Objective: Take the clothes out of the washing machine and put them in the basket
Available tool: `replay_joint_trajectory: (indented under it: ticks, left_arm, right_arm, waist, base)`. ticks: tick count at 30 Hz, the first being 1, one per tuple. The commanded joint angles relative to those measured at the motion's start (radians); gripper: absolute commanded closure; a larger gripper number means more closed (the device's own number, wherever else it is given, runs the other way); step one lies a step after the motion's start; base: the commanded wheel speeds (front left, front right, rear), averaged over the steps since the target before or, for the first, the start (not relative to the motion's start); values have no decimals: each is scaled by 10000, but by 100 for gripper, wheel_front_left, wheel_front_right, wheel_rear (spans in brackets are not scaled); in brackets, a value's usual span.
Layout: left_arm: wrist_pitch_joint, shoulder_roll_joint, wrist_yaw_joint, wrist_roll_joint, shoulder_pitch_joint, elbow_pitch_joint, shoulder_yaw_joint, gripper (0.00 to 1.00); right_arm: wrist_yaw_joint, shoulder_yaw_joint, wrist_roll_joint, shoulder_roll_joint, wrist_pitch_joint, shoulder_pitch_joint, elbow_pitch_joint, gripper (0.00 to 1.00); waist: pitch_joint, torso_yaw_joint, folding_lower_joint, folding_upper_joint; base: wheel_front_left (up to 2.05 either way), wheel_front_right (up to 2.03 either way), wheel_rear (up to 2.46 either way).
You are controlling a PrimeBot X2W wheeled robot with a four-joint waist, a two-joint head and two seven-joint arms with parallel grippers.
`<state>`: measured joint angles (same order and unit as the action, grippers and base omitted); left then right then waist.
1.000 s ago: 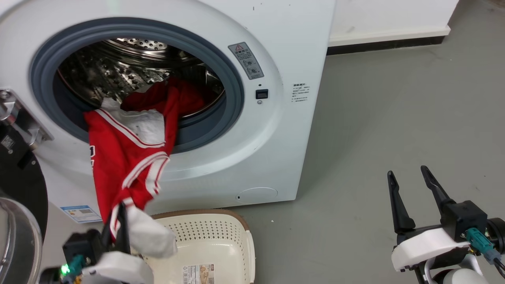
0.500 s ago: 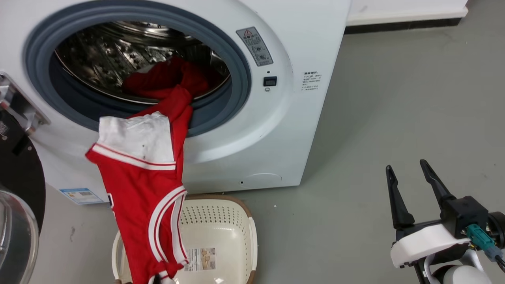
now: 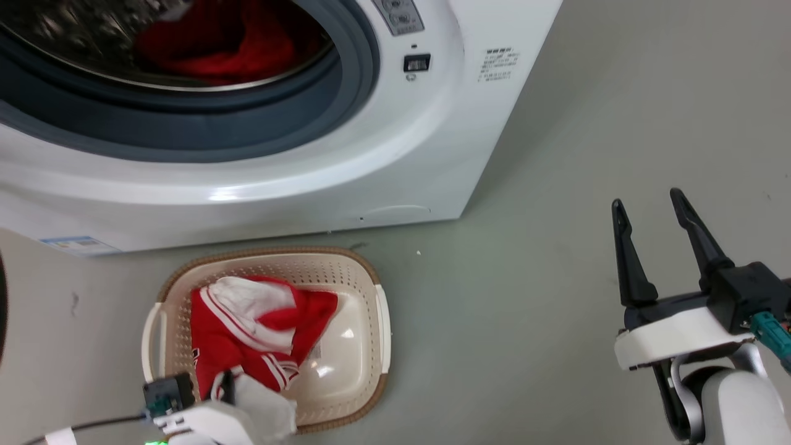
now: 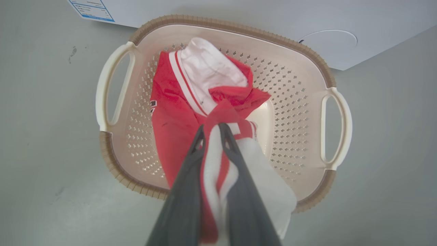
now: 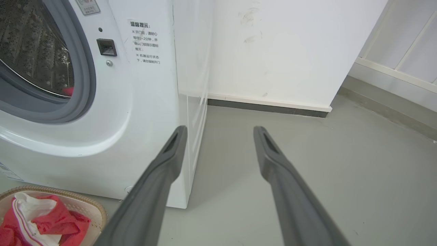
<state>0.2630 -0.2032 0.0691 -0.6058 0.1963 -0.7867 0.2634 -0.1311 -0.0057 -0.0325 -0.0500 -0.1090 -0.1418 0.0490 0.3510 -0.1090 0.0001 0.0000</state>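
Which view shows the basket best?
The left wrist view: it looks down on the basket, nearly whole rim and both handles visible, clothes inside. The head view shows it smaller, the left gripper covering its near edge. The right wrist view shows one rim corner.

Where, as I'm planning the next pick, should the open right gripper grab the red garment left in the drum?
Likely a raised fold of the red garment nearest the door ring, coming straight in through the opening from the front: it lies bunched low in the drum, so its humped top offers a pinch.
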Motion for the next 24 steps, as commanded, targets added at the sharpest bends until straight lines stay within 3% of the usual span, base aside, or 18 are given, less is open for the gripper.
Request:
replay_joint_trajectory:
  ticks: [1,13,14,16,17,18,19,24]
  left_arm:
    - [24,-77,-111,92,560,-373,-127,100]
    - [25,-241,-601,504,3297,-2909,-440,100]
    - [25,-227,-639,503,3493,-3064,-444,95]
    - [25,-170,-730,536,3772,-3446,-410,57]
    - [25,-149,-783,509,3902,-3629,-416,29]
    - [24,-133,-826,471,4001,-3841,-430,10]
    - [-23,-107,-871,470,4053,-4061,-391,0]
    - [-189,-6,-1025,404,4307,-4630,-334,0]
  right_arm:
    - [7,42,31,-6,-59,-270,76,0]
    - [7,165,229,-5,-378,-990,134,0]
    - [7,172,249,-6,-410,-1047,125,0]
    - [7,178,259,-6,-471,-1131,89,0]
    - [7,180,282,-6,-503,-1156,83,0]
    - [7,191,293,-6,-524,-1180,52,0]
    - [7,236,297,-6,-551,-1201,12,0]
    - [7,312,317,-6,-643,-1335,-105,0]
  waist:
    - [799,-213,-1,0]
    - [2604,-917,-1,0]
    - [2705,-955,-1,0]
    - [2871,-1000,-1,0]
    - [2964,-1011,-1,0]
    - [3030,-1023,-1,0]
    - [3066,-1046,-1,0]
    - [3179,-1100,-1,0]
  base:
    - [0,0,0]
    - [0,0,0]
    - [0,0,0]
    - [0,0,0]
    - [0,0,0]
    - [0,0,0]
    - [0,0,0]
    - [0,0,0]
